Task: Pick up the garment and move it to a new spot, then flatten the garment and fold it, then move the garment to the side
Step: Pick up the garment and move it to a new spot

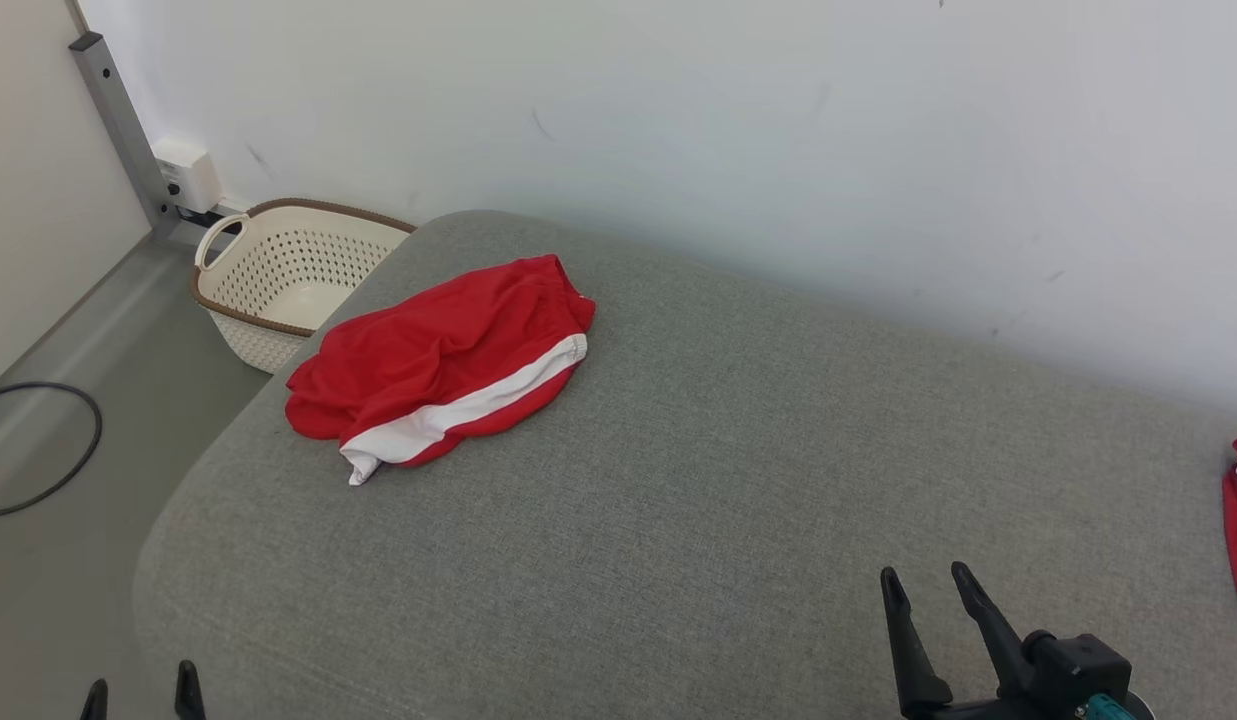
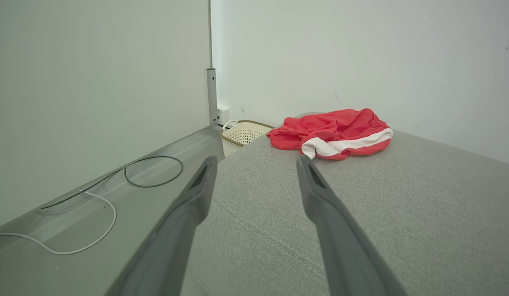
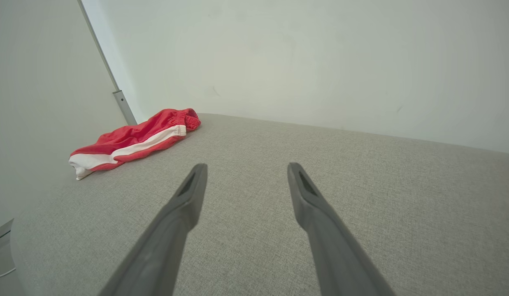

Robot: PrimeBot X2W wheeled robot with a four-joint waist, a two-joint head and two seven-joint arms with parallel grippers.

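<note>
Red shorts (image 1: 448, 360) with a white side stripe lie crumpled near the far left corner of the grey fabric cushion (image 1: 678, 480), just beside a cream perforated basket (image 1: 278, 270) on the floor. The left gripper (image 1: 140, 695) and right gripper (image 1: 925, 577) hover at the cushion's near edge, well apart from the shorts, fingers spread and empty.
</note>
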